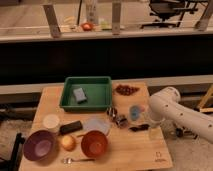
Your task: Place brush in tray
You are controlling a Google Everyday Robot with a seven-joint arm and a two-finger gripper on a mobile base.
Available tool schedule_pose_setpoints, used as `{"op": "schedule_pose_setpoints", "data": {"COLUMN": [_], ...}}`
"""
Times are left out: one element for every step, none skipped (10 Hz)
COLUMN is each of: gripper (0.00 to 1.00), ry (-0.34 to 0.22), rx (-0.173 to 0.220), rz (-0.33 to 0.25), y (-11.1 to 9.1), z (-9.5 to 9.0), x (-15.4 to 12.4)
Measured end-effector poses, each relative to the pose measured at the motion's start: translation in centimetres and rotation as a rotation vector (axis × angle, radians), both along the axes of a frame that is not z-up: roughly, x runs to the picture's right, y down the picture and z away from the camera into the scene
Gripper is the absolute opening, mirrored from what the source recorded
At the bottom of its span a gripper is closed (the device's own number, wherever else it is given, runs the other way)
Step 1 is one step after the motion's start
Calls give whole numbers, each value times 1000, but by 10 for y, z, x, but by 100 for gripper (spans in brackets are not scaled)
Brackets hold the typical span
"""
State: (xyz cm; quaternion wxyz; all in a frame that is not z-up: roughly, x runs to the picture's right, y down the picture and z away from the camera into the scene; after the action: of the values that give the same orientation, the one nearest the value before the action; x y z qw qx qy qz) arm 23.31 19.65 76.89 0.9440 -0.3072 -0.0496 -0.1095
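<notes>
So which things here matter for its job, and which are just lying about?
Job: brush; tray; gripper, just beside the brush.
Lying about: sponge in the tray; black block; purple bowl; red bowl; fork; blue cup.

1. No word, brand or number can be read anywhere in view.
2. A small printed mark (159, 155) stands on the table (130, 150) near its 5 o'clock corner. It is too small to make out.
3. The robot's hand (119, 119), low over the table at 4 o'clock from the tray (85, 107), shows no legible label.
</notes>
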Motion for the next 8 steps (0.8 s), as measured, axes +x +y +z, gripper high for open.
{"op": "schedule_pose_setpoints", "data": {"gripper": [80, 80, 80, 80, 80, 80, 80, 80], "ry": [6, 10, 12, 11, 7, 2, -5, -12], "rx": [-2, -5, -9, -18, -26, -34, -44, -54], "rz": [2, -1, -1, -5, -9, -14, -19, -21], "y": [1, 3, 5, 8, 12, 14, 18, 22], "z": [-1, -2, -3, -3, -2, 0, 3, 6], "x": [-3, -4, -4, -7, -11, -15, -20, -23]}}
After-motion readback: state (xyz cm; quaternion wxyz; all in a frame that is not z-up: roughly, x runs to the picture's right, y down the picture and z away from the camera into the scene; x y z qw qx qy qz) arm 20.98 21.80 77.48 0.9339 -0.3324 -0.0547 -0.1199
